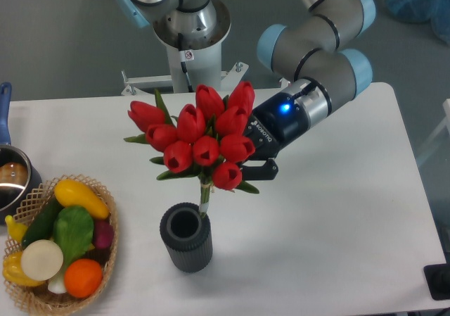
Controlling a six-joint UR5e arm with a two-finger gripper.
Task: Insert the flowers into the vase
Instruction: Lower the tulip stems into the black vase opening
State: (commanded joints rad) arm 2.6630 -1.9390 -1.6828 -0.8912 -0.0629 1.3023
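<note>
A bunch of red tulip flowers point(200, 136) with green leaves hangs above the table, nearly upright. My gripper point(247, 168) is shut on the bunch from its right side, one dark finger point(261, 169) showing below the buds. The pale stems point(204, 198) point down and their lower end meets the right rim of the vase point(186, 236), a dark grey ribbed cylinder standing upright at the table's front. Whether the stem tips are inside the mouth or just at the rim I cannot tell.
A woven basket point(107, 253) of vegetables sits at the front left. A metal pot point(13, 179) stands at the left edge. The robot's base column point(190, 45) rises behind the table.
</note>
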